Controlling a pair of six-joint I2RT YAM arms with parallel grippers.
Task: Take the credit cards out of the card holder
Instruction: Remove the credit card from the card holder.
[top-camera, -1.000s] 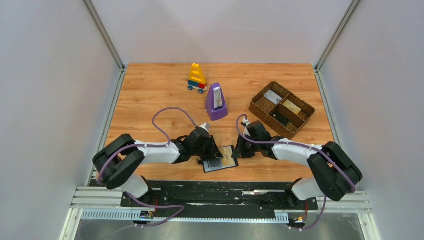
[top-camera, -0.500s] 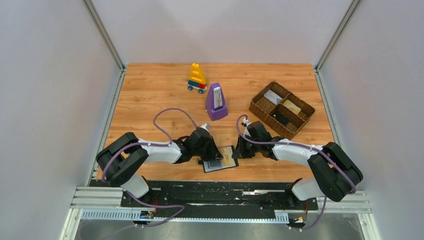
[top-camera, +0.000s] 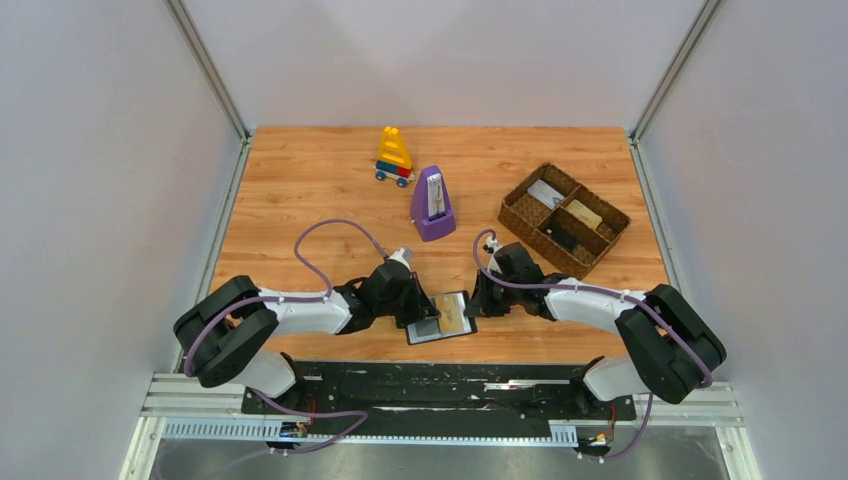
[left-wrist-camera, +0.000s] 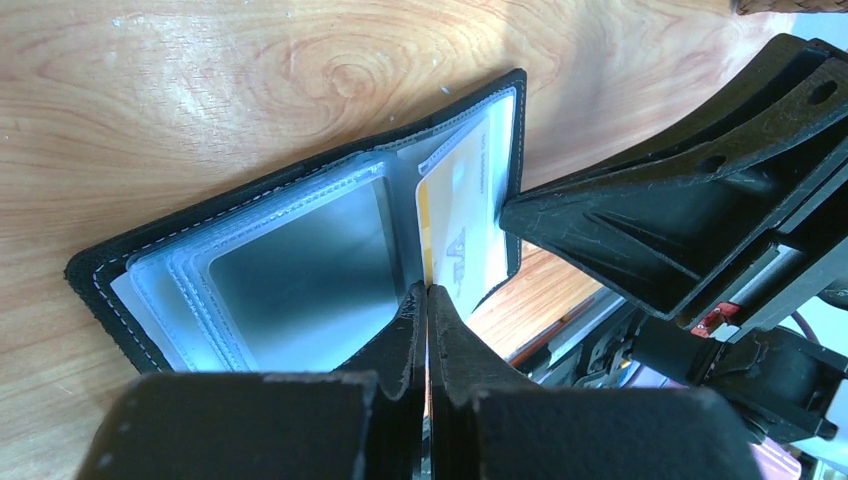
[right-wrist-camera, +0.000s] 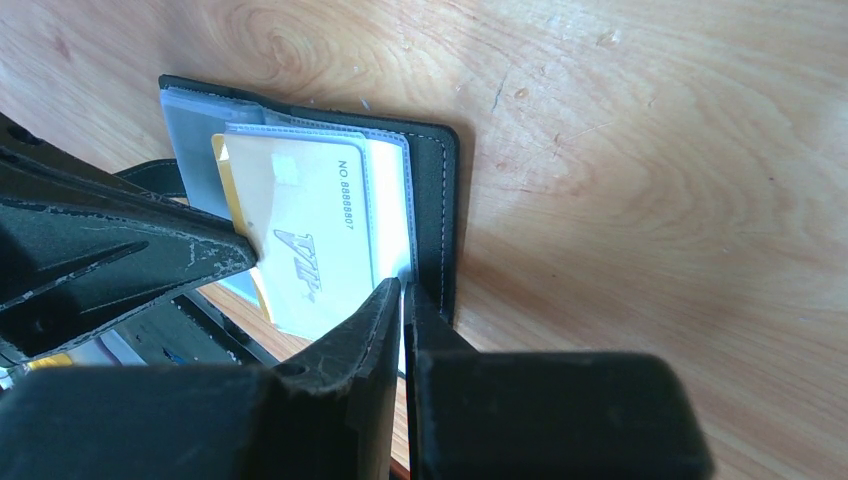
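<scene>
**Bench** (top-camera: 300, 180): wooden top, carrying the items below.

**Card holder** (top-camera: 437, 330): black bifold, lying open and flat near the middle of the bench's near edge, between the two grippers. Clear plastic sleeves are showing inside its black stitched rim (left-wrist-camera: 95, 285) (right-wrist-camera: 440, 200).

**Credit card** (top-camera: 456, 317): yellow-orange and white with dark print, sitting in the half of the holder nearer the bench's right edge. One whole edge is poking out past its clear sleeve (left-wrist-camera: 465, 225) (right-wrist-camera: 300, 220).

**Left gripper** (top-camera: 427, 316): reaching in from the left edge side. Its jaws are pressing together with only a hairline gap, and they are pinching the card's edge at the holder's fold (left-wrist-camera: 428, 292).

**Right gripper** (top-camera: 477, 304): reaching in from the right edge side. Its jaws are likewise pressing nearly together, and they are clamping the holder's outer edge where the sleeve is meeting the black rim (right-wrist-camera: 403, 288).

**Woven tray** (top-camera: 520, 205): brown and divided, sitting near the right edge towards the far right corner, with small items lying in its compartments.

**Metronome** (top-camera: 432, 205): purple, standing upright at mid-bench.

**Toy block stack** (top-camera: 394, 157): yellow on coloured wheels, standing near the far edge.
</scene>
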